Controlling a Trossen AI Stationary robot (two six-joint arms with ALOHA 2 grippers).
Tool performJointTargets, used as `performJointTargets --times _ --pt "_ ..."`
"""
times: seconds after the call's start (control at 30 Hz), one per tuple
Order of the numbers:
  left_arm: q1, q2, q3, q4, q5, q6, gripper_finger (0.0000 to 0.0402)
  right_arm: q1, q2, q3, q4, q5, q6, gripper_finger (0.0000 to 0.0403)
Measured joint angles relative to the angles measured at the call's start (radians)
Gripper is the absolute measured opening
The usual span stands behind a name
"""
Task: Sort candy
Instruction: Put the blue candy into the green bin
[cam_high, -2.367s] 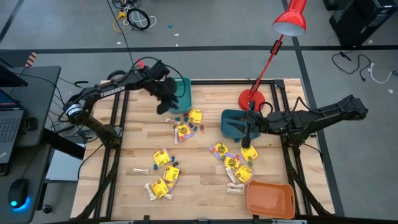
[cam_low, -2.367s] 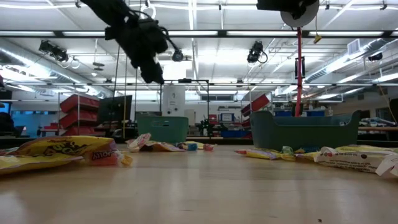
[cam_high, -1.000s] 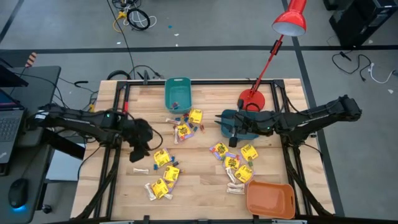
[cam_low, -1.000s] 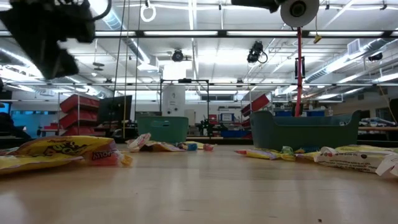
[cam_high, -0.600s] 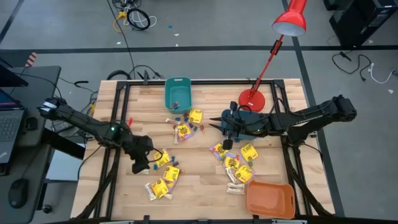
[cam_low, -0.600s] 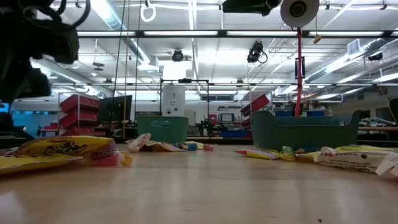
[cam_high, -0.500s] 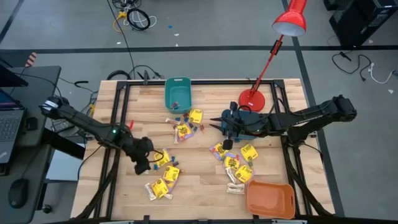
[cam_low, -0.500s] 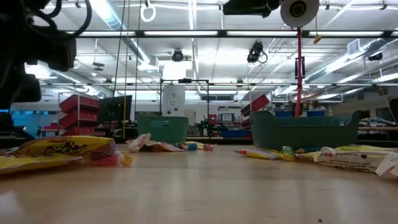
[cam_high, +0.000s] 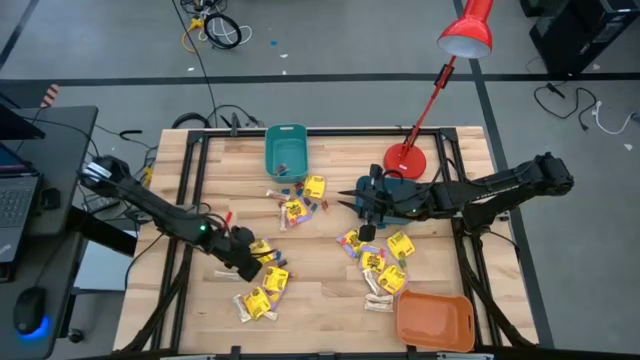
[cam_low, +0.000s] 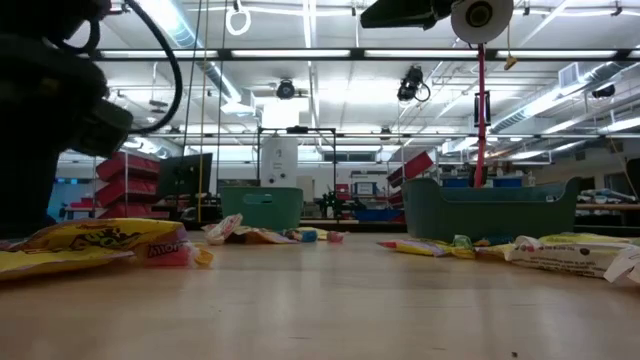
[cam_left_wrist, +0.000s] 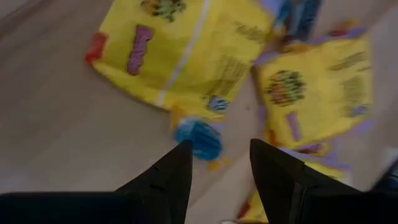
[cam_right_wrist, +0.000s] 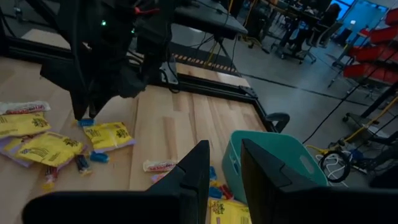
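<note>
Down at table height, a big yellow crinkled candy packet (cam_low: 95, 243) filled the near left corner, cut off by the edge, and the dark bulk of the left arm loomed blurred behind it. From above, the left gripper (cam_high: 250, 266) sat low among the near-left cluster of yellow packets. Its wrist camera caught the two dark fingers (cam_left_wrist: 171, 177) standing apart with nothing between them, poised just over a small blue wrapped sweet (cam_left_wrist: 198, 139) lying beside two yellow packets. The right gripper (cam_high: 362, 204) hovered over the dark teal plastic bin (cam_high: 384, 196), hiding much of it. Its fingers (cam_right_wrist: 189, 177) stood narrowly apart, and no candy showed between them.

The table was pale butcher-block wood (cam_high: 320, 280) in a black frame. Roughly a dozen yellow packets lay scattered across it, with tiny pieces too small to count. There were three bins: a light teal plastic bin (cam_high: 285, 152) at the far edge, the dark teal one, and an orange plastic tray (cam_high: 434, 320) at the near right. A red desk lamp (cam_high: 405, 158) stood at the back, with ceiling strip lights and red shelving beyond.
</note>
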Motion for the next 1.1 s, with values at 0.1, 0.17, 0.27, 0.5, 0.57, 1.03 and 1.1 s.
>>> performJointTargets --times 0.1,0.17,0.27,0.5,0.57,1.03,1.1 --pt "0.000 0.040 0.013 -0.007 0.000 0.000 0.0163 0.000 0.000 0.000 -0.004 0.000 0.002 0.0077" --pt "0.000 0.063 0.020 -0.004 0.000 -0.001 0.0163 0.000 0.000 0.000 -0.008 0.000 0.002 0.0077" --pt "0.000 0.083 0.023 -0.008 0.000 -0.001 0.0163 0.000 0.000 0.000 -0.012 0.000 0.005 0.0077" --pt "0.000 0.104 0.027 -0.037 0.014 -0.001 0.0163 0.000 0.000 0.000 -0.016 0.000 0.006 0.0077" --pt "0.000 0.105 0.026 -0.040 0.013 0.001 0.0162 0.000 0.000 0.000 -0.016 0.000 0.006 0.0077" --pt "-0.026 0.105 0.023 -0.065 -0.001 0.017 0.0026 0.000 0.000 0.000 -0.016 0.000 0.006 0.0077" --pt "-0.026 0.105 0.029 -0.067 0.000 0.034 0.0026 0.000 0.000 0.000 -0.016 0.000 0.006 0.0077"
